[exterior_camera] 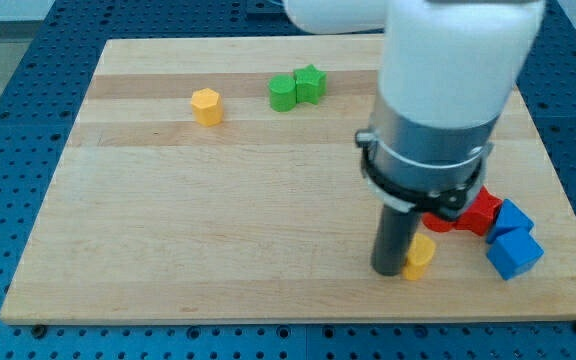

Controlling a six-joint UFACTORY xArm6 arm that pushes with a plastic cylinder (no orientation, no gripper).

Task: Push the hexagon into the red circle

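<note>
Wooden board [218, 220] fills most of the frame, resting on a blue perforated table [8, 90].

Yellow hexagon block [206, 105] sits in the upper left of the board, alone, well apart from everything else.

Two green blocks upper centre, touching: a green round block [283, 92] on the left, a green star block [311, 82] on the right. They lie to the right of the hexagon, near it but apart.

Arm body [448, 90], white and grey, comes down from the top right and covers part of the board. No gripper or fingers on this rig, only a dark rod; the tip [388, 270] rests at lower right, touching a small yellow block [419, 256] just to its right; shape unclear.

Red blocks [473, 213] cluster just right of the rod, partly hidden by the arm; shapes cannot be told. Two blue blocks [514, 240] sit against them at the far lower right.

Tip is far from the hexagon.
</note>
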